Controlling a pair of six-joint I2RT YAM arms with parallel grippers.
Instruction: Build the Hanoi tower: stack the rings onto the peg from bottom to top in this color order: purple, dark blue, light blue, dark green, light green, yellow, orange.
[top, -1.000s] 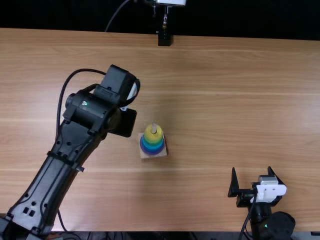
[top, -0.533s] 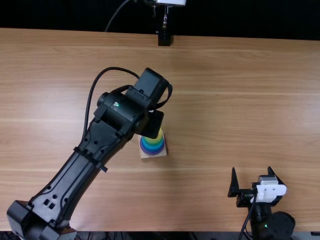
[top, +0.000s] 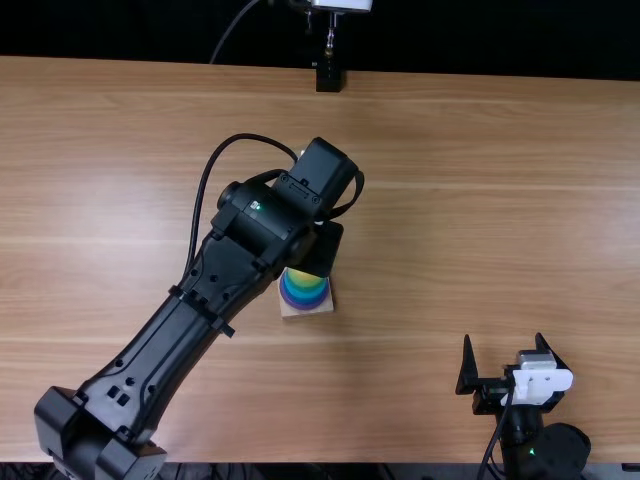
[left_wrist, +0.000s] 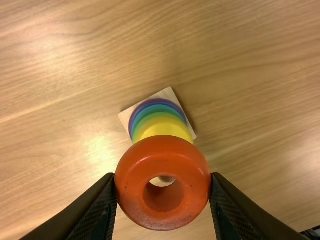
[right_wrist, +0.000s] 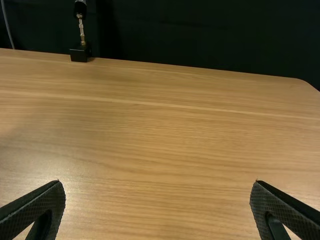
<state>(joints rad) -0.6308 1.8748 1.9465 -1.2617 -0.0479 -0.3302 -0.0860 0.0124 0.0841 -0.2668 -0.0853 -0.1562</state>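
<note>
Left black two-fingered claw (left_wrist: 163, 176) is clamped on the round, glossy orange ring (left_wrist: 163, 149), above the stacked yellow ring (left_wrist: 162, 126). The orange ring seems light, stiff, slightly slippery; opposite outer sides give good hold, leaving its hole free.

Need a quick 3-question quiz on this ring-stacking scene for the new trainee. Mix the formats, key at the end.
1. True or false: the left gripper is closed on the orange ring.

2. Multiple choice: what is the state of the right gripper?
a) shut on a ring
b) open, holding nothing
c) shut, holding nothing

3. Fill in: the stack is topped by the ____.

Key: 1. true; 2. b; 3. yellow ring
</note>
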